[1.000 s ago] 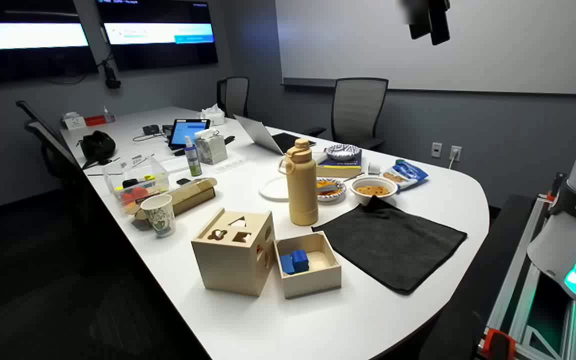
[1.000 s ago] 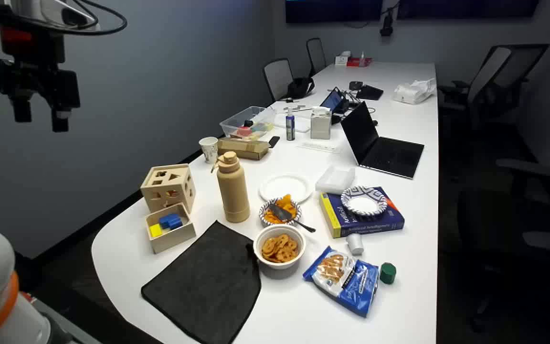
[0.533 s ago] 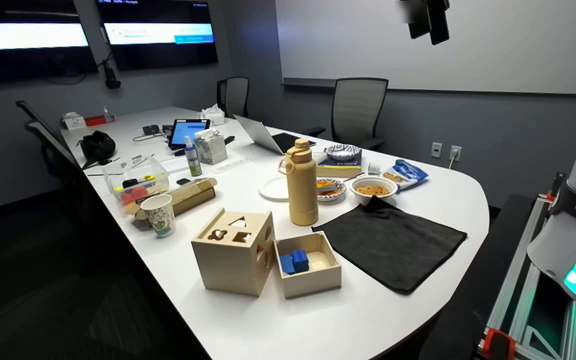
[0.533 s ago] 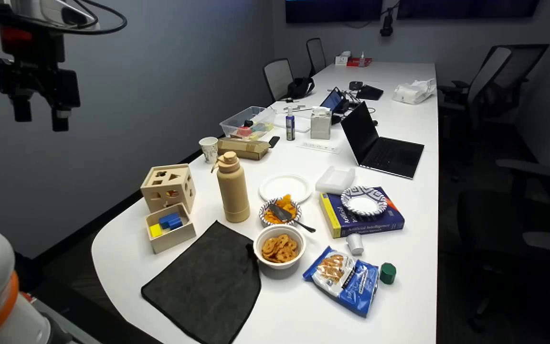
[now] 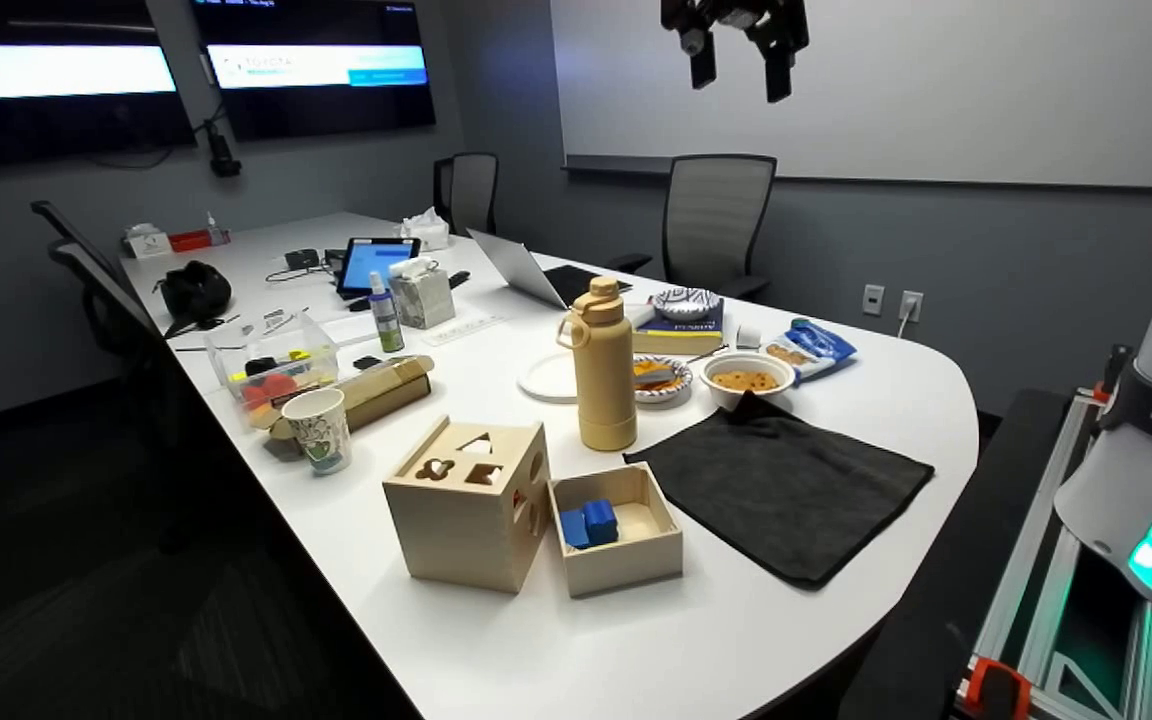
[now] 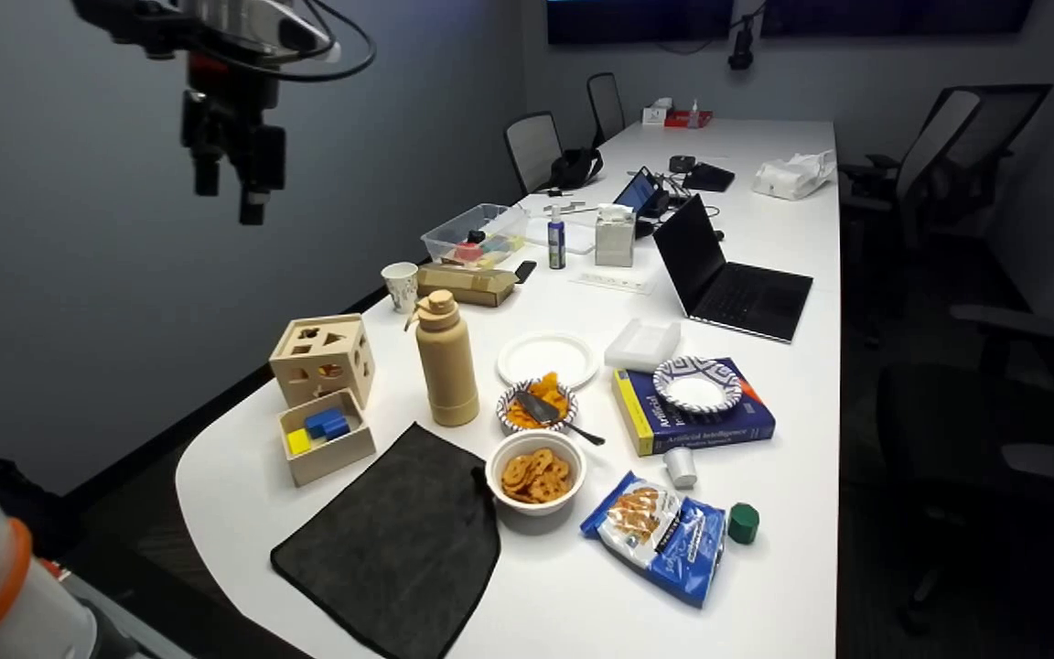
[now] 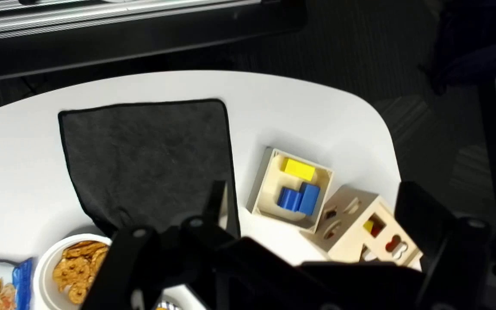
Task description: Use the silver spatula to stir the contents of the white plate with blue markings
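The gripper (image 5: pixel 741 80), spread wide, hangs above the desk (image 6: pixel 765 613); the silver spatula (image 6: pixel 543 411) lies across orange food (image 6: pixel 545 389) in the blue-marked plate (image 6: pixel 506 411).

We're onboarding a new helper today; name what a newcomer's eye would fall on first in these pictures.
The tall tan bottle draws the eye first, standing upright by a corner of the black cloth. Next comes the white dish with blue markings near the bottle, the silver spatula lying across its orange food. The open gripper hangs high above the table.
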Controlling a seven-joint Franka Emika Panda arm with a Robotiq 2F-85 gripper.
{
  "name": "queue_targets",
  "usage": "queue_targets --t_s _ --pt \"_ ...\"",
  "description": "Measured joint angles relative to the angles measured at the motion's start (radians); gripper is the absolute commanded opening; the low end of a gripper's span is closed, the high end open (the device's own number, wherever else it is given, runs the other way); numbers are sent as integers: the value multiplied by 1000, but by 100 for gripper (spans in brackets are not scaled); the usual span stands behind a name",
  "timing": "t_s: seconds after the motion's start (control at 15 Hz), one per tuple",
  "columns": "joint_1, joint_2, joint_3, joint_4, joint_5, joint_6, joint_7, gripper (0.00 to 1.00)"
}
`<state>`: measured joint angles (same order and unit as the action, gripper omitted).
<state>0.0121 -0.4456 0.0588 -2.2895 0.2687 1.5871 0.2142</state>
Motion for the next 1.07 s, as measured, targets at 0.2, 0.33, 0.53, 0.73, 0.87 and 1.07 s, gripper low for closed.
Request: queue_targets --t_s 0.2,0.33,0.53,0.73,0.87,1.07 --pt "-50 180 -45 116 13 62 58 100" --pt "-73 302 -73 196 20 113 108 100" --pt "-97 479 -115 319 23 195 193 100" --pt "-114 651 -160 440 23 273 281 100" --pt "-126 762 -194 511 23 313 338 100" --pt "-146 904 -237 596 23 351 411 100"
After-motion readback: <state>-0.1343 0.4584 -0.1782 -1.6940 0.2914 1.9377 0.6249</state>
